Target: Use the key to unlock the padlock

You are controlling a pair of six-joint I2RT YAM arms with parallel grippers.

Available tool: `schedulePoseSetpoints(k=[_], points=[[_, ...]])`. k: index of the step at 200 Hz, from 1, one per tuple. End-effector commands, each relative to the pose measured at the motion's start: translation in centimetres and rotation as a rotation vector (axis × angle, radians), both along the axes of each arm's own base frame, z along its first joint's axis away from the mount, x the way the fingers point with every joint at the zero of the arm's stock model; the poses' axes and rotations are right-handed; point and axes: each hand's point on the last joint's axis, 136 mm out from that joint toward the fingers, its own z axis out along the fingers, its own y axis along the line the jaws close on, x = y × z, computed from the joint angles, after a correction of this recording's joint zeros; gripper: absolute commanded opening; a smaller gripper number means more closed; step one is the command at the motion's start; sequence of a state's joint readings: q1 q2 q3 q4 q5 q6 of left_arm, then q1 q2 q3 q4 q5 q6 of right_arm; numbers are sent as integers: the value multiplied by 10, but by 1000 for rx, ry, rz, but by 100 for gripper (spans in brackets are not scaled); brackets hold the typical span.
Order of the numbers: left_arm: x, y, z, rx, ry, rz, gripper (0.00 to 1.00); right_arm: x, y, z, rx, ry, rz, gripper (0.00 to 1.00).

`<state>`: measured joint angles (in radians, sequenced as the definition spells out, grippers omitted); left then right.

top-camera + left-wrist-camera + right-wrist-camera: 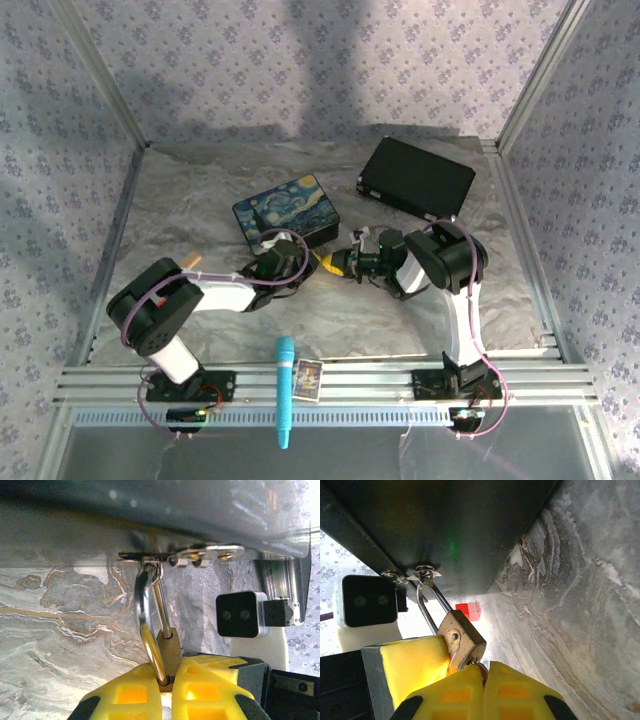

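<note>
the padlock (462, 640) hangs by its shackle from the hasp (422, 573) on the near side of the tin (287, 208). our left gripper (169, 679) pinches the brass body, we judge to stop it swinging against the tin. our right gripper (484, 674) presses its pads together at the lock's end farthest from the tin, on a sliver we take for the key (480, 667), aimed at the keyhole. the shackle looks closed.

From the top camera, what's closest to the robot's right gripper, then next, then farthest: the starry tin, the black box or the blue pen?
1. Starry tin, just beyond the right gripper, slightly left.
2. Black box, far back on the right.
3. Blue pen, at the near edge, left of centre.
</note>
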<state>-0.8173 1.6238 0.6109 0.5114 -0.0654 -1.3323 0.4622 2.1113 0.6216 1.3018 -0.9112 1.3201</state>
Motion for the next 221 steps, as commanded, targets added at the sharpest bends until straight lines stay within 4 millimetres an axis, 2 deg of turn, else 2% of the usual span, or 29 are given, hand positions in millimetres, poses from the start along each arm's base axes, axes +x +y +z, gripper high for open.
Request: schedulePoseSetpoints(k=[1, 34, 40, 53, 63, 91, 121, 147, 165, 203, 221], points=[[-31, -41, 10, -92, 56, -197, 0, 0, 19, 31, 31, -120, 17, 0], [-28, -31, 1, -30, 65, -162, 0, -4, 9, 25, -13, -138, -33, 0], [-27, -30, 1, -22, 62, -157, 4, -5, 9, 25, -20, -142, -38, 0], [-24, -27, -2, -3, 59, -138, 18, -8, 8, 22, -34, -145, -52, 0], [-22, -24, -3, 19, 47, -127, 23, -11, 9, 22, -36, -144, -51, 0], [-15, -18, -8, 50, 41, -94, 28, -15, 11, 22, -31, -138, -48, 0], [-12, -13, -12, 53, 42, -57, 29, -18, 12, 19, -29, -115, -59, 0], [-9, -6, -8, 46, 8, -24, 40, -19, 11, 11, -40, -89, -67, 0], [-8, 1, -6, 43, -14, 10, 52, -18, 11, 10, -36, -82, -73, 0], [-4, 22, 4, 49, -79, 102, 60, -17, 12, 9, -38, -79, -74, 0], [-1, 22, 12, 44, -123, 126, 58, -17, 15, 8, -38, -76, -67, 0]])
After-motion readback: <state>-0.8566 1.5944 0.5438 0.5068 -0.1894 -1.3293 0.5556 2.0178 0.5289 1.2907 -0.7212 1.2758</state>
